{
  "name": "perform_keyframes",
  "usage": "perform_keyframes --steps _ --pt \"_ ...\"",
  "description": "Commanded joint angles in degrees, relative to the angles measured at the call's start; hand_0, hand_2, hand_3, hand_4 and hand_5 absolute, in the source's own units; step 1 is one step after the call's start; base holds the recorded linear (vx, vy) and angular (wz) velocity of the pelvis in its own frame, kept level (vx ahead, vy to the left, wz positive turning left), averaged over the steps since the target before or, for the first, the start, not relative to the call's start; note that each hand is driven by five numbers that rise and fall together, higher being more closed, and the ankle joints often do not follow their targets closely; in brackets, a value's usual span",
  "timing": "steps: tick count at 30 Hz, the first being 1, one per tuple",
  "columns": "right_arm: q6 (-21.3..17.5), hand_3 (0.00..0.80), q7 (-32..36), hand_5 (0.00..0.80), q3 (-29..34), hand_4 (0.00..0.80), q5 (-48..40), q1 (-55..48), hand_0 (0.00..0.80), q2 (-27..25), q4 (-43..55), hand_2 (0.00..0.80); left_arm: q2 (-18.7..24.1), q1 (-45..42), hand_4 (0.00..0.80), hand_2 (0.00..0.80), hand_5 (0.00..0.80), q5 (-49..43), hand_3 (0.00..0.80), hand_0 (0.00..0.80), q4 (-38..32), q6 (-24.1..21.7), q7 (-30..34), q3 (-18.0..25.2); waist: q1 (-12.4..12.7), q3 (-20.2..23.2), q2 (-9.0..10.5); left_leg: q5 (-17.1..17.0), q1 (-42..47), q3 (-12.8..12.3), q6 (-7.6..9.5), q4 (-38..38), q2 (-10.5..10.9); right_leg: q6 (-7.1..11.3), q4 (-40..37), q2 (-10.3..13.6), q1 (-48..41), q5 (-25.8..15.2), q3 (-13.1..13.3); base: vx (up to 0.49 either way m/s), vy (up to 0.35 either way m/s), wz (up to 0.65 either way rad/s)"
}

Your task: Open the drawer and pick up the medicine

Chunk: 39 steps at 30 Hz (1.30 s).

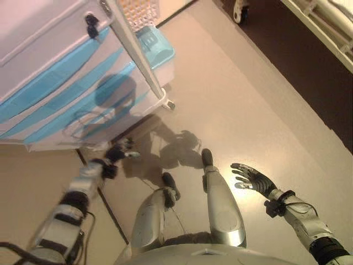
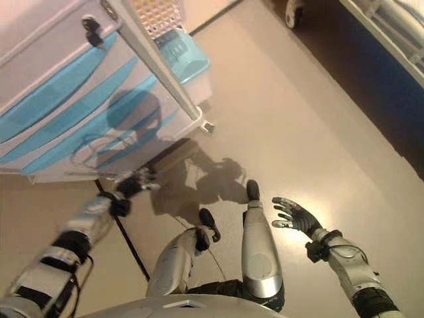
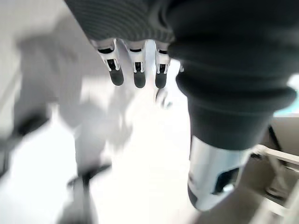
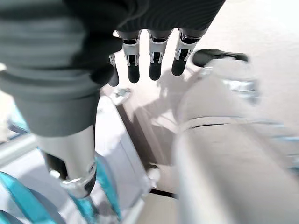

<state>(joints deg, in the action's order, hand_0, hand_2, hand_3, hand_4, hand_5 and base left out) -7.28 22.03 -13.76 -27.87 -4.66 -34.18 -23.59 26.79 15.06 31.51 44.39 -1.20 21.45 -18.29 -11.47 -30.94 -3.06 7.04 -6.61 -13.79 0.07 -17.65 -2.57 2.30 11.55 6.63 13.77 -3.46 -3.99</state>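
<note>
A: Cart up front-left, white w/ blue drawer fronts, all looking flush, none pulled out. No medicine visible anywhere, presumably inside a drawer, can't tell which

B: Left hand?

A: Low, near cart's bottom edge, over the floor, touching nothing. Fingers straight in own wrist view, relaxed, empty

B: Right hand?

A: Out to the right, well apart from cart, palm spread, fingers straight, holding nothing

B: Handling guess for the drawer?

A: Probably stiff plastic front, smooth, likely slippery under fingertips. No clear handle seen; maybe a lip along a blue strip. Best hooked from under the strip's edge, pulled straight out. Cart seems to sit on a caster, so could roll if tugged hard

B: And the medicine?

A: Unseen. Likely small, light, maybe a box or bottle; pinch round the middle, gently
</note>
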Motion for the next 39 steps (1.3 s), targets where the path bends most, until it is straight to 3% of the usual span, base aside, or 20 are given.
perform_keyframes --steps 1,13,20,29,39 --pt "-2.06 0.0 -3.88 0.0 0.77 0.0 0.96 -0.39 0.0 2.76 0.74 0.0 0.07 -6.55 0.0 0.0 0.0 6.25 0.0 0.0 -4.48 0.95 5.73 -0.3 2.36 4.46 1.45 -1.77 0.74 3.76 0.26 6.92 3.22 1.63 6.07 -0.11 -3.6 10.04 -2.34 -0.027 -0.174 0.12" --pt "-0.23 0.0 -1.46 0.0 -1.09 0.0 -4.87 -1.74 0.0 9.3 0.7 0.0 -5.32 -17.28 0.0 0.0 0.0 18.02 0.0 0.0 -8.8 7.05 11.07 1.77 7.26 14.21 1.44 -5.76 7.37 7.61 -1.92 16.25 1.82 1.21 -1.05 -2.44 -13.33 10.1 -7.9 0.007 -0.144 0.16" --pt "2.62 0.0 0.56 0.0 -2.27 0.0 -13.49 -1.22 0.0 15.06 -4.76 0.0 -8.15 -18.66 0.0 0.0 0.0 22.2 0.0 0.0 -6.78 6.64 12.73 2.4 9.51 18.35 1.8 -7.58 9.47 9.29 -2.9 20.12 1.26 1.24 -3.8 -3.04 -17.15 10.2 -10.0 0.017 -0.08 0.18" --pt "4.05 0.0 2.5 0.0 -3.33 0.0 -18.95 0.78 0.0 19.53 -14.74 0.0 -10.78 -19.27 0.0 0.0 0.0 24.22 0.0 0.0 -2.98 7.86 14.78 2.52 11.05 20.83 1.74 -7.76 11.03 10.23 -2.85 21.46 1.24 1.14 -5.85 -3.19 -19.43 9.81 -10.71 -0.039 -0.029 0.09" --pt "4.03 0.0 3.88 0.0 -3.74 0.0 -22.16 0.34 0.0 20.79 -18.39 0.0 -11.67 -19.16 0.0 0.0 0.0 24.68 0.0 0.0 -1.77 10.13 14.64 1.43 11.06 22.01 1.49 -8.37 10.99 10.33 -3.1 22.65 1.3 1.58 -8.36 -3.3 -20.1 8.56 -10.64 -0.045 -0.003 0.03"
